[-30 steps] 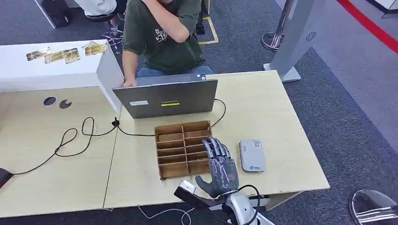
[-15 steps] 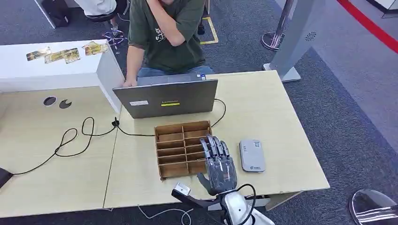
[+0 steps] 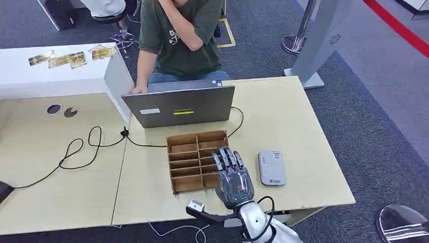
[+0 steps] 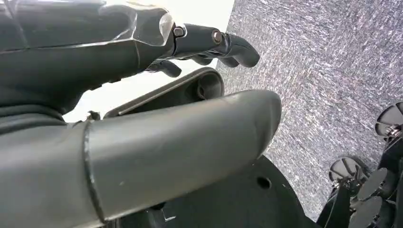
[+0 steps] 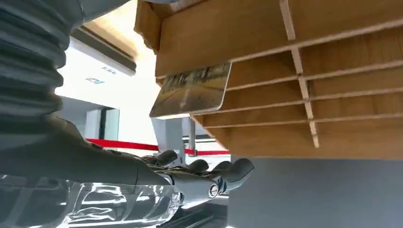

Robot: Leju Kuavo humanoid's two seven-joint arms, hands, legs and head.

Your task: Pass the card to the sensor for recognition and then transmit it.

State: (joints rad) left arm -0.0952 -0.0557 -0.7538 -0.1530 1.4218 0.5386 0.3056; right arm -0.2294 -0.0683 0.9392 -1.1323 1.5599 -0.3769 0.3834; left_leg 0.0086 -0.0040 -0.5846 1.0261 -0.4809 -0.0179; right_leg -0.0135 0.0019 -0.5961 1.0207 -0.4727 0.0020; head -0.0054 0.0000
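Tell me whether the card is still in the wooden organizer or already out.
Still in: the card stands in a slot of the wooden organizer, sticking out past the edge, with the right hand apart from it.

Light wood table (image 3: 288,116), grey carpet (image 3: 364,126)

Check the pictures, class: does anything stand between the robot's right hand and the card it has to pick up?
Nothing visible does. In the right wrist view the glossy yellowish card sticks out of the slotted wooden organiser box, with open air between it and the right hand. The hand's fingers are spread and empty, near the card but not touching it.
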